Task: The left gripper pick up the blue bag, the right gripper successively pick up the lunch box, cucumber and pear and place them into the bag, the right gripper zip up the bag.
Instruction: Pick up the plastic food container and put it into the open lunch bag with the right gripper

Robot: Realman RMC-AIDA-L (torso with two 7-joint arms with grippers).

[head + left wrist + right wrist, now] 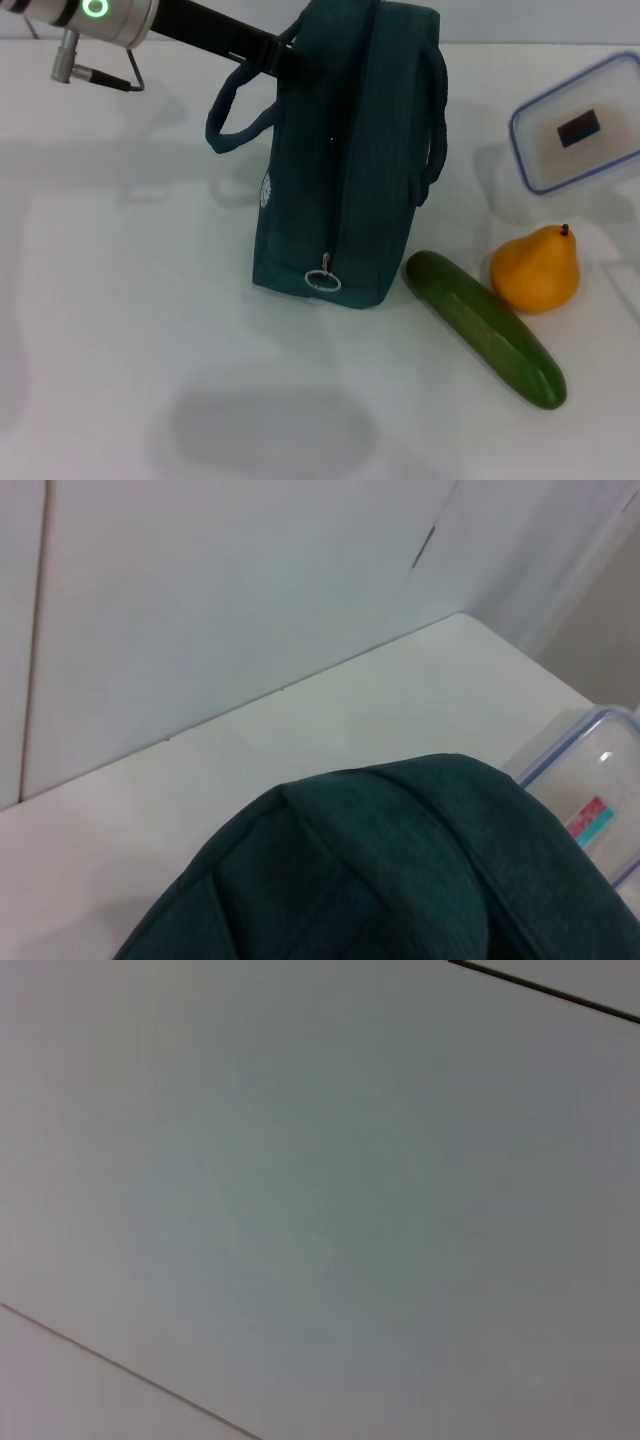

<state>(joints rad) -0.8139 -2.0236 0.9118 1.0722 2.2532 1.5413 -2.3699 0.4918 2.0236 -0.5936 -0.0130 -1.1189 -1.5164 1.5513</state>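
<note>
Reaching in from the robot's left, the left gripper (290, 62) is met at the upper edge of the blue bag (345, 170), by its near cord handle; whether its fingers are closed cannot be told. Directly against it the bag is stood upright, zipper pull (322, 279) facing forward. Beyond, to the right, the cucumber (485, 327) and pear are laid, and the lunch box is held up by the unseen right gripper.

A smooth white matte tabletop (120, 330) filled the head view, evenly lit, with soft grey shadows lying on it. Beyond the tabletop's far edge rose a plain pale panelled wall (220, 590), split by thin dark vertical seams. The right wrist view showed only a pale grey flat surface (320, 1200) crossed by thin dark lines.
</note>
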